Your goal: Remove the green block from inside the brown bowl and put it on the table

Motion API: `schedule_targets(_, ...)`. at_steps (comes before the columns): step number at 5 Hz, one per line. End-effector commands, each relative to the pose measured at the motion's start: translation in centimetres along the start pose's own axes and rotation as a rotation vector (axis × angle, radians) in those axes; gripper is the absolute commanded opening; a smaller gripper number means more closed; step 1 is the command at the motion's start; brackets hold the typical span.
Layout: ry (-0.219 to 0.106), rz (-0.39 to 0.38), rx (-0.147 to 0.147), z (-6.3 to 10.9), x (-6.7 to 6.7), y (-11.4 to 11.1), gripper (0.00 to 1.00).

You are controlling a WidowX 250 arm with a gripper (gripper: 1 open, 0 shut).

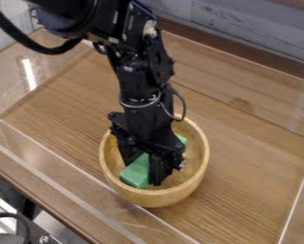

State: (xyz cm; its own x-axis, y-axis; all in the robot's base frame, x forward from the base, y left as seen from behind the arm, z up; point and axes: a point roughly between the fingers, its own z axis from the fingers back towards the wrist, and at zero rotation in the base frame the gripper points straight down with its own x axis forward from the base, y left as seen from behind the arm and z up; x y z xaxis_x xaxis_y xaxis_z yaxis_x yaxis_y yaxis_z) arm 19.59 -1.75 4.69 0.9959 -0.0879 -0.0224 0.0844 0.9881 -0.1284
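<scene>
The brown bowl (192,172) sits on the table (78,105) near the front. My black gripper (149,168) reaches straight down into it, shut on the green block (140,172). The block runs diagonally between the fingers, one end showing at the lower left and the other end (181,143) at the upper right behind the fingers. The block's middle is hidden by the fingers. I cannot tell whether the block still touches the bowl's floor.
Clear acrylic walls (46,181) border the table at the front, left and right. Bare wood-grain tabletop lies to the left, right and behind the bowl. The black arm (122,43) with its cables rises toward the upper left.
</scene>
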Motion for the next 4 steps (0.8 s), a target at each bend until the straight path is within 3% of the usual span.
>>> schedule_targets(1,-0.055,-0.007,0.004,1.7,1.0,-0.3,0.0)
schedule_targets(4,-0.071,0.009,-0.006,4.5,1.3,-0.7,0.0)
